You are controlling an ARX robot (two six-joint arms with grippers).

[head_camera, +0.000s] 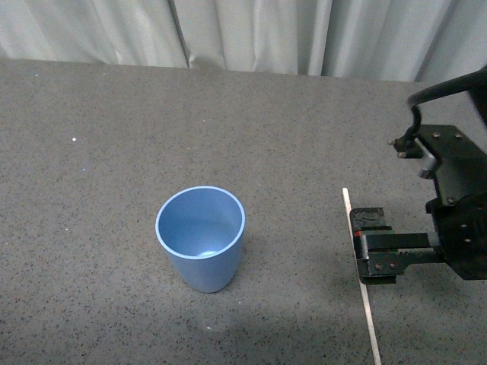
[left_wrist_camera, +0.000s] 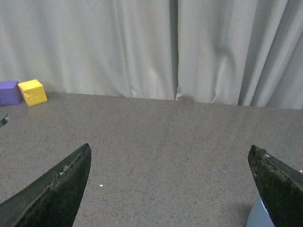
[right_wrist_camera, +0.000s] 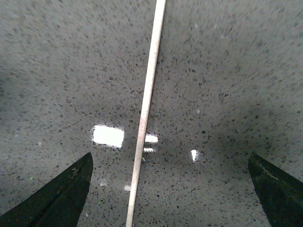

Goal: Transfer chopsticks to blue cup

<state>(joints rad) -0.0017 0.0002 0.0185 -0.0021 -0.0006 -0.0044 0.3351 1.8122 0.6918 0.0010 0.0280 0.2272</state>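
Front view: chopsticks [head_camera: 369, 315] lie flat on the table [head_camera: 91, 152], well right of the upright blue cup [head_camera: 201, 239], beneath the right gripper [head_camera: 371, 245]. Left wrist view: left gripper [left_wrist_camera: 169, 147] gapes wide, empty. Right wrist view: right pincer spread wide astride the stick, which looks light, stiff, thin and probably slippery; pinch it mid-length.

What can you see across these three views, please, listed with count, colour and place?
blue cup: one, light blue, upright and empty, mid-table.
chopsticks: one stick, pale beige, lying flat on the table to the right of the cup.
yellow cube: one, near the curtain.
purple cube: one, beside the yellow one.
table: one, speckled grey.
curtain: pale grey, behind the table.
right tool: one, black, open, a finger either side of the stick.
left tool: one, black, open, over bare table.
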